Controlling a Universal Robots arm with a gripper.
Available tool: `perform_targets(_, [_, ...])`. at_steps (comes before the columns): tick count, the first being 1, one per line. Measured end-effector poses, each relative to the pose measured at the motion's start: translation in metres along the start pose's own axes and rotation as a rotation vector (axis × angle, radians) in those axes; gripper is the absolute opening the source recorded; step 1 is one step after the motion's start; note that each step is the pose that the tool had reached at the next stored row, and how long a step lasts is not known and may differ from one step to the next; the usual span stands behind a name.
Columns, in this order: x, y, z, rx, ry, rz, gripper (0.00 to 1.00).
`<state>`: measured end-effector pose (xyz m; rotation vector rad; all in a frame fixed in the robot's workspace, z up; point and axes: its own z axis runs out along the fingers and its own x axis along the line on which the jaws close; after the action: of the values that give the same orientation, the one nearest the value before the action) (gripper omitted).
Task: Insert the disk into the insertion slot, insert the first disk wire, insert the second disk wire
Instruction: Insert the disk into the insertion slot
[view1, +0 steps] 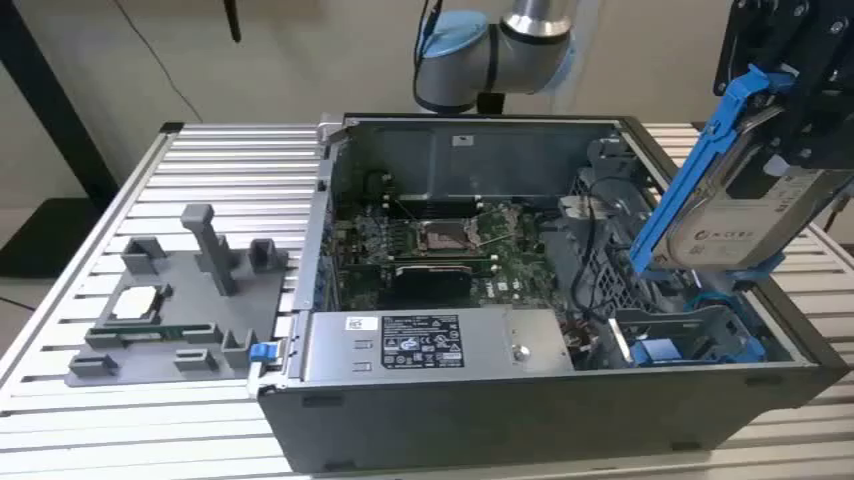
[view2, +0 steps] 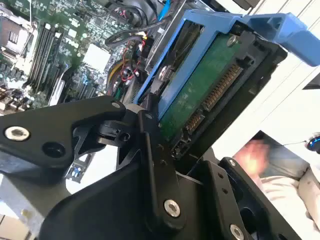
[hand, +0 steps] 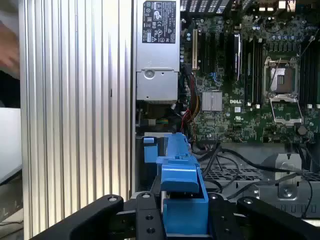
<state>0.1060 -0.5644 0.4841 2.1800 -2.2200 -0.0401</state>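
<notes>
One disk: held in its blue carrier, steeply tilted, in the air over the case corner at the exterior view's right (its green circuit board is seen in the second wrist view).
Gripper: clenched on the disk.
Insertion slot: found just below the disk; the disk is not yet seated in it.
Computer case: laid open on the table; motherboard and power-supply box exposed.
Grey fixture: set on the table beside the case, at the exterior view's left.
</notes>
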Motion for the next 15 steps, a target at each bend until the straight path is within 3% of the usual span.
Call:
perform_targets(8, [0.0001,0.0000,-0.0001,0.0000,0.0010,0.000,0.00])
perform_targets(9, [0.0000,0.0000,0.0000,0.0001,0.0084,0.000,0.00])
perform_targets(10, [0.0000,0.0000,0.0000,0.0002,0.0113,0.000,0.00])
perform_targets(15, [0.0000,0.0000,0.0000,0.0002,0.0118,0.000,0.00])
